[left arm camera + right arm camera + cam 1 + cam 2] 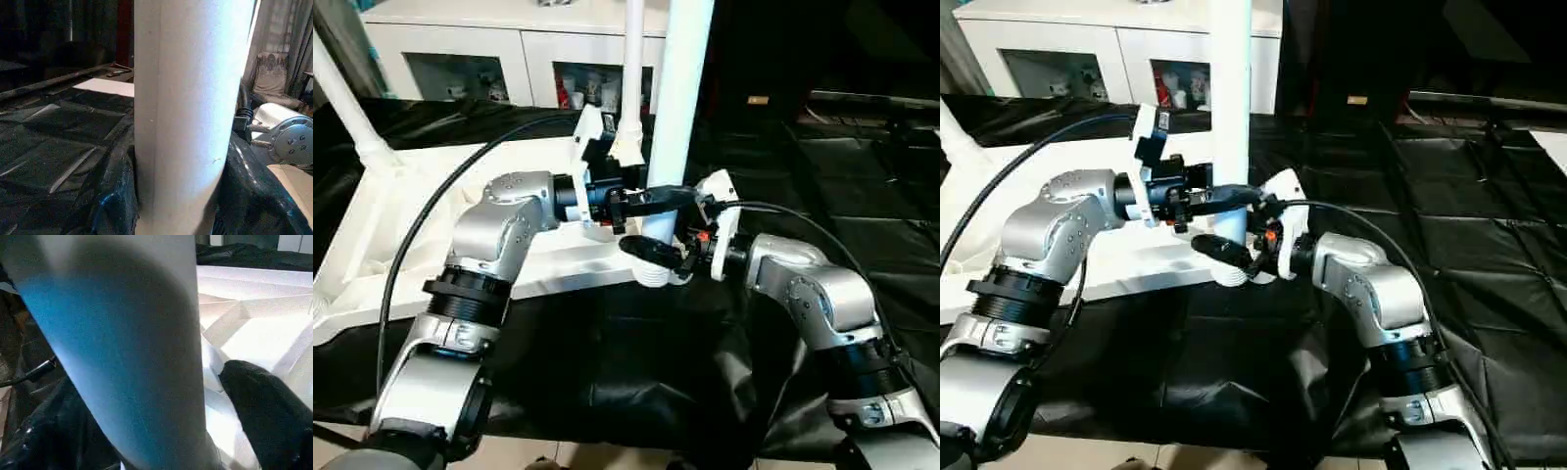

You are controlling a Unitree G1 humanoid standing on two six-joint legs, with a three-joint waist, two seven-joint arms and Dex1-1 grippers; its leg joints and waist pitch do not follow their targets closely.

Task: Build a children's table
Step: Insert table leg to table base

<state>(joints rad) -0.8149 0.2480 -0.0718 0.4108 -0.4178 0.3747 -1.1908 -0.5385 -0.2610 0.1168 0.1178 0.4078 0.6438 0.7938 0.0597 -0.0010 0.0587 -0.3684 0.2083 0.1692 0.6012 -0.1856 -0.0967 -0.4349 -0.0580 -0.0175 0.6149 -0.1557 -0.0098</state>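
Children's table: we have the all-white plastic rectangular top (pixel 431 211) lying upside down on the black-draped work table (pixel 822 166), ribbed underside facing up.
Near corner: one long white tapered tube leg (pixel 677 117) is held upright in the air, its lower end not in the rounded corner socket (pixel 653 272) closest to us, at the top's right end.
Other legs: a second white leg (pixel 632 69) rises just behind that upright one, and a third (pixel 342 93) slants up from the top's far left corner.
Left gripper (pixel 651 199): we reach in from the left of the upright leg, black fingers level and set around it, a little above the socket, holding it up.
Left wrist view: the upright leg (pixel 188 117) stands right in front of that camera, the black drape behind it.
Right gripper (pixel 661 253): we come in from the right of the same leg, lower down, just above the socket, with the black fingers about half open; one fingertip lies across the leg's base.
Right wrist view: a black fingertip (pixel 266 416) sits just beside the leg (pixel 122 352), the ribbed underside (pixel 254 313) bright beyond it.
Backdrop: a white cabinet with glass doors (pixel 509 59) stands behind the work table.
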